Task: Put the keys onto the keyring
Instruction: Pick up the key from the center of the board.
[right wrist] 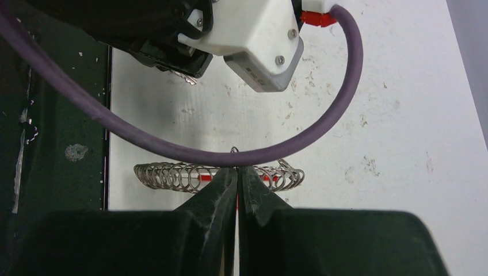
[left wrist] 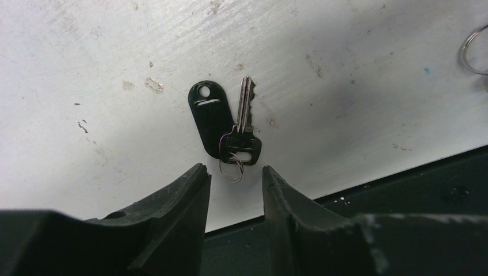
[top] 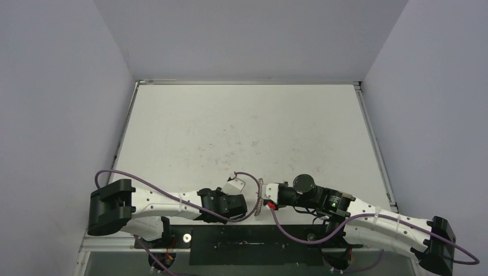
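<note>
The key is lying flat on the white table, just beyond the tips of the left pincer and roughly in line with the gap between its fingers. Its dark head is pointing back toward the pincer and its silver shaft is pointing away. A black tag is lying just to the pincer's left of the key, meeting it at the head. A small ring is trailing from the head almost to the fingertips. The left pincer's jaws are standing apart with nothing between them, and neither finger appears to be touching the key. A dark strip is running along the table edge under and to the right of this pincer.

The keyring is sitting in the right pincer, whose jaws are pressing together on it. They are pinching it at the red sleeve, which is showing on both sides of the fingertips. The ring is stretching out to either side of the pincer, and many small silver loops are crowding along it. Whether it is resting on the table or hanging above it, I cannot tell. A purple cable is curving across just beyond the right pincer's tips. In the top view the two pincers are facing each other, with the keyring standing between them.
</note>
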### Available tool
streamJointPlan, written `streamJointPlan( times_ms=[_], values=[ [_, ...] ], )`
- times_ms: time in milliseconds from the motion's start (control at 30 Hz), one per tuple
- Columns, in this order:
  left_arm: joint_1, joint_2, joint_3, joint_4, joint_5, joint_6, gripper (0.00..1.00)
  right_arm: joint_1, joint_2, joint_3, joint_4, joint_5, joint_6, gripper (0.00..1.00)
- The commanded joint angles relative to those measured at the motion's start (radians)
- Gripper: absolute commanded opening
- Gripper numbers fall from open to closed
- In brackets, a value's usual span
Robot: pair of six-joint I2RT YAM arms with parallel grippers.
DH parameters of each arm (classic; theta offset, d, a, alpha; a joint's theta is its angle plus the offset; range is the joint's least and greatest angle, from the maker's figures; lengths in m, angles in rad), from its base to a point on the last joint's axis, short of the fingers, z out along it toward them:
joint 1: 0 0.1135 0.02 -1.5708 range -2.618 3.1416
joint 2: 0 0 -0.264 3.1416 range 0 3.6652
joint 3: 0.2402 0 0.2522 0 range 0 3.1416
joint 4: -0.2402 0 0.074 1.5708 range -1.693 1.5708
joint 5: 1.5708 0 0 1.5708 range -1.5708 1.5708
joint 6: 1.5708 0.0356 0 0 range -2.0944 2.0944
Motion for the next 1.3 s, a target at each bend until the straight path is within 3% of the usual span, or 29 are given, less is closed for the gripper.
streamJointPlan(
  times_ms=[0,333,567,833,1200,1267],
  values=[
    [-0.006,0.061,0.079,-0.015,-0.009,-0.004,0.33,0.001,-0.016,0.017,0.044,-0.012,0.014,0.00],
    [-0.007,0.102,0.096,-0.021,-0.016,-0.006,0.20,0.001,-0.024,0.015,0.040,-0.009,0.009,0.00],
    [-0.006,0.084,0.089,-0.054,-0.032,-0.043,0.25,0.002,-0.020,0.016,0.045,-0.016,0.007,0.00],
    [-0.006,0.105,0.078,-0.036,-0.003,-0.057,0.21,0.001,-0.016,0.020,0.046,-0.019,0.006,0.00],
    [0.009,0.010,0.074,-0.101,-0.045,-0.075,0.00,0.002,-0.018,0.021,0.041,-0.030,0.006,0.00],
    [0.023,-0.019,0.065,-0.097,-0.038,-0.059,0.00,0.002,-0.020,0.021,0.041,-0.031,0.006,0.00]
  ],
)
